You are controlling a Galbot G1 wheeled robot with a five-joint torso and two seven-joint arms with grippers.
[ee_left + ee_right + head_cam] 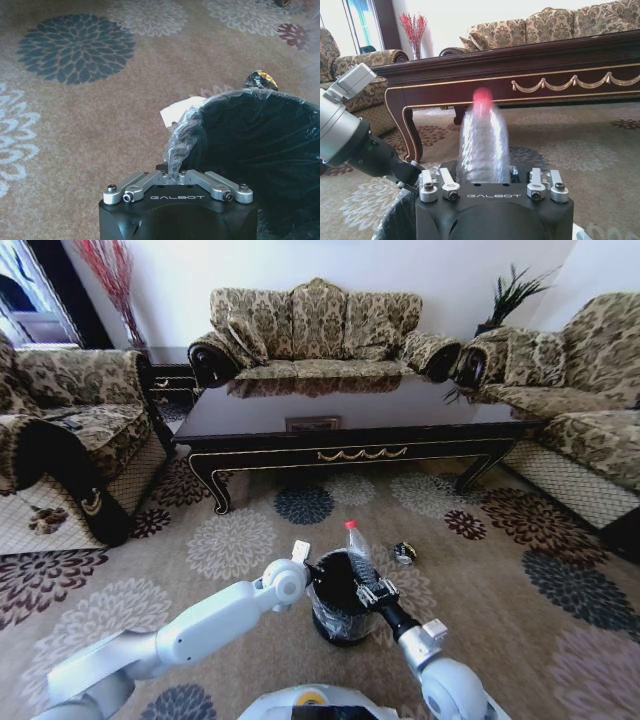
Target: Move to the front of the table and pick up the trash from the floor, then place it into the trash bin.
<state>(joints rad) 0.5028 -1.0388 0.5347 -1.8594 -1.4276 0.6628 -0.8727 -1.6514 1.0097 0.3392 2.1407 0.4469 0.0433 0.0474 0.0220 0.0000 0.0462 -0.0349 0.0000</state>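
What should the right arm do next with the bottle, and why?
Probably keep opening the fingers and drop it. The right gripper is letting go of the clear bottle over the trash bin, whose liner edge the left gripper pinches, so the mouth looks ready.

A flower-patterned carpet (240,540) is seen; on it stand the black trash bin (338,625) and the table (330,445), a shiny bit (404,553) lying between.
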